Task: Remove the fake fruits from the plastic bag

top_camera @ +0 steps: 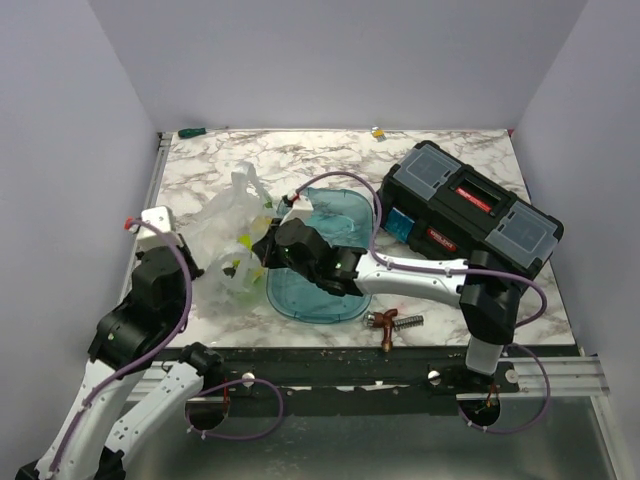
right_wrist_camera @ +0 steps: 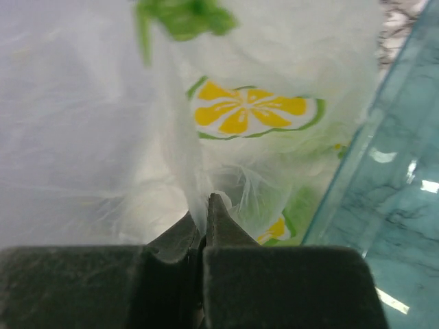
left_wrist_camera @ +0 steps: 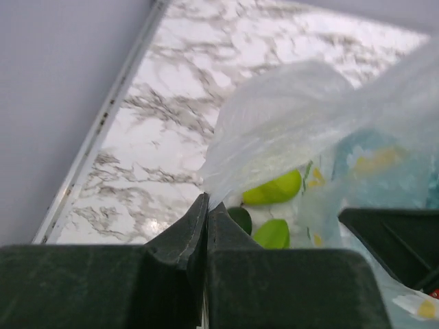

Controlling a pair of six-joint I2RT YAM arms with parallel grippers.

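Observation:
The clear crinkled plastic bag [top_camera: 232, 225] lies on the marble table, left of the teal tray. Green and yellow fake fruits [top_camera: 240, 258] show through it. My left gripper [top_camera: 200, 262] is shut on the bag's left edge; in the left wrist view its jaws [left_wrist_camera: 207, 202] pinch the film [left_wrist_camera: 295, 116], with a yellow-green fruit [left_wrist_camera: 274, 188], a dark green one [left_wrist_camera: 240, 218] and a light green one [left_wrist_camera: 273, 233] inside. My right gripper [top_camera: 264, 250] is shut on the bag's right side; in its wrist view the jaws [right_wrist_camera: 206, 202] pinch film [right_wrist_camera: 82, 123] below a yellow citrus slice [right_wrist_camera: 250, 110].
The teal oval tray [top_camera: 325, 290] sits right of the bag, under my right arm, and shows in the right wrist view [right_wrist_camera: 405, 171]. A black toolbox [top_camera: 470, 205] stands at the back right. A copper fitting [top_camera: 385, 325] lies near the front edge. A green-handled screwdriver [top_camera: 192, 131] lies at the back left.

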